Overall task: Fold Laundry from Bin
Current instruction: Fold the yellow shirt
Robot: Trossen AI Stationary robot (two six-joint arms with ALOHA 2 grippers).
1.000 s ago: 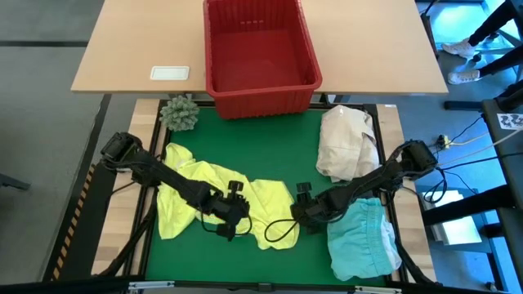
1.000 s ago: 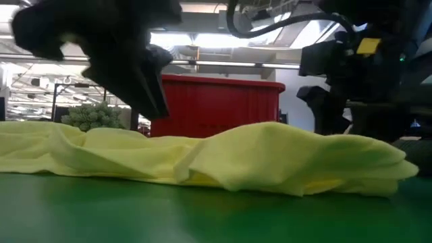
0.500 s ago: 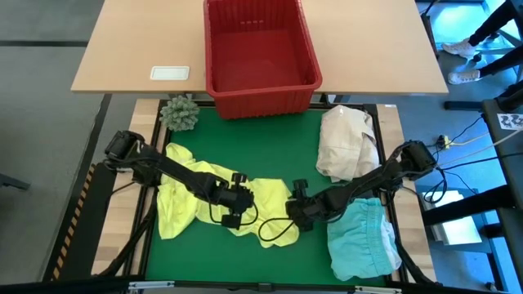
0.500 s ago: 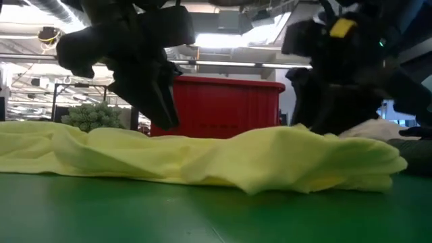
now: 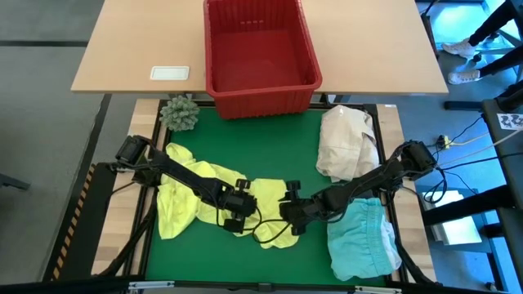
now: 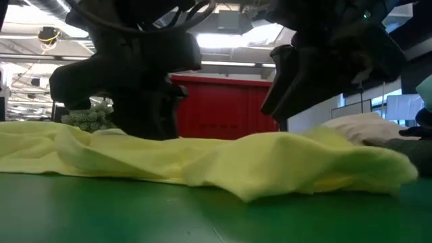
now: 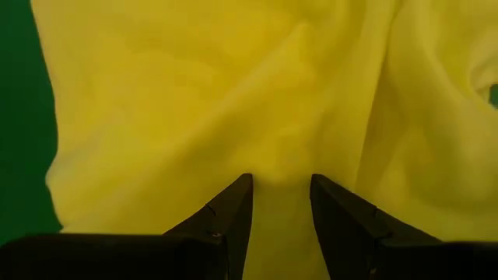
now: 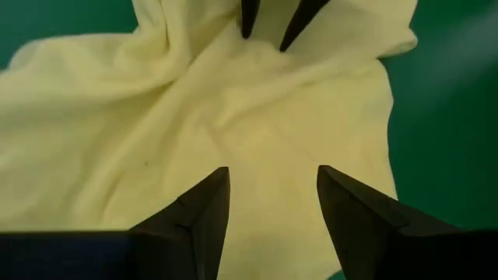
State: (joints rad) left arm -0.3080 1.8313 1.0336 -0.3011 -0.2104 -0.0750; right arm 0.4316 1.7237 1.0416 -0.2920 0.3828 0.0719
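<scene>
The likeliest fault from here is a pinch that gathers more than one layer, since the yellow garment [image 5: 189,196] lies rumpled and doubled on itself, so either gripper closing now could seize a fold rather than a clean edge and drag the cloth into a tighter bunch; a second hazard is the two grippers fouling each other, for they stand near one another over the same stretch of fabric. The left gripper [image 7: 281,189] hangs with its fingers parted and nothing between them, the yellow cloth directly under its tips; the right gripper [image 8: 272,204] is likewise spread and empty, just above the garment's side nearer the mat's right edge. The yellow garment sprawls over the left and middle of the green mat [image 5: 245,139], toward its near edge; the turquoise garment [image 5: 364,238] lies at the mat's near right corner, beside the right arm; the red bin [image 5: 260,88] stands beyond the far edge, with no cloth visible in it.
</scene>
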